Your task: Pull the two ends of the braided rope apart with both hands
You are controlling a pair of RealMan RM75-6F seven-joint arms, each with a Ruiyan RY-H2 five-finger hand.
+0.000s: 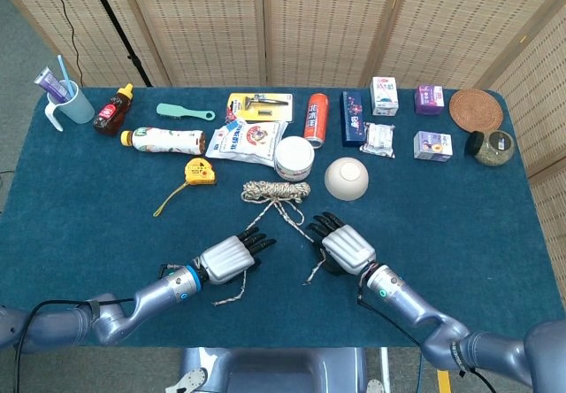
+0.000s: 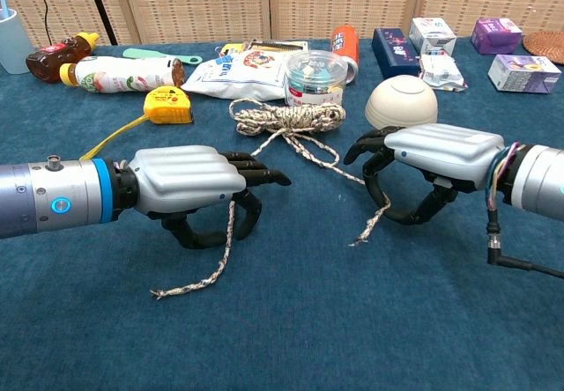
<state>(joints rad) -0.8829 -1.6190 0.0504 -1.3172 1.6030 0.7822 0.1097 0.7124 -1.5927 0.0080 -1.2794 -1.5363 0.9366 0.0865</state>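
A table covered in deep blue cloth fills the middle of the room. Behind its far edge stands a folding screen of woven, tan panels in pale wooden frames. Grey floor shows past the table's left edge, where a black cable slants across the screen. The light seems even and soft.

Both arms reach in from the bottom corners, left hand and right hand curled, low mid-frame.

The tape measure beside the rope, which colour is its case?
The tape measure has a yellow case; the chest view shows it best.
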